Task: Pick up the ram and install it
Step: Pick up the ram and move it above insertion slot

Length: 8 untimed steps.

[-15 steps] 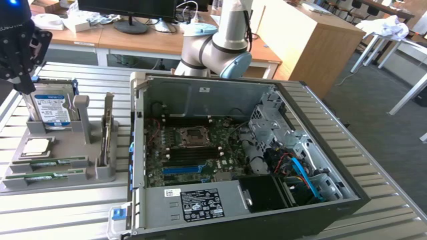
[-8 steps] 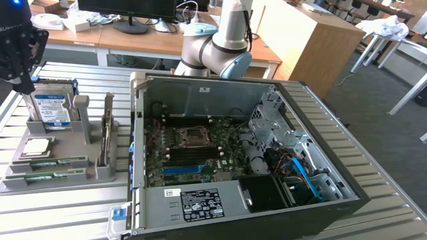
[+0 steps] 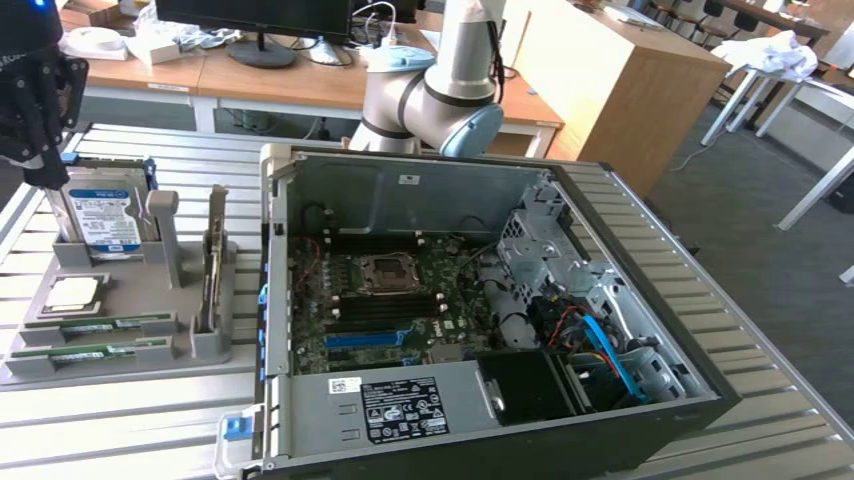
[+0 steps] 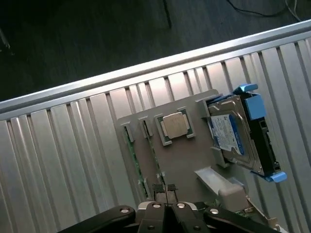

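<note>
While the gripper [image 4: 165,190] hangs with jaws pressed together, the ram [image 3: 96,324] lies long, thin and green

Dark hand [image 3: 46,172], seemingly closed, hangs above the tray [image 3: 120,375] holding the ram [image 3: 100,325].

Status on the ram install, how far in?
Nothing done yet: both ram sticks lie in the grey tray. In hand: nothing; the gripper is shut and empty, hovering over the tray. Left: the pickup, and seating a stick on the open case's motherboard.
</note>
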Available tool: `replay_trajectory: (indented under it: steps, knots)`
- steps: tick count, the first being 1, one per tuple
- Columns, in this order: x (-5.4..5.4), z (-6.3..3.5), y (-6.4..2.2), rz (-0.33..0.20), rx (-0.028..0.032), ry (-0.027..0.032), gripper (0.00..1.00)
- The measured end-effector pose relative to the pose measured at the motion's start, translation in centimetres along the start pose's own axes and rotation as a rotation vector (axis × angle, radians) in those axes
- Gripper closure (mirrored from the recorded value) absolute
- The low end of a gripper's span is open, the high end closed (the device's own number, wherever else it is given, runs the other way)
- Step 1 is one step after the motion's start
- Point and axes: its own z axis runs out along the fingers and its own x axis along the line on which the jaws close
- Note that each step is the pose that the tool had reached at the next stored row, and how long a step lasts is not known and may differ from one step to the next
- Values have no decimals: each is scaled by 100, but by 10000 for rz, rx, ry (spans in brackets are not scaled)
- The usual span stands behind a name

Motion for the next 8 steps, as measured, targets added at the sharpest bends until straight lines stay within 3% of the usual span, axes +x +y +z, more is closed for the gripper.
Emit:
replay_trajectory:
  steps: [8]
  knots:
    - [0, 6, -1, -1323, -31, 58, 90]
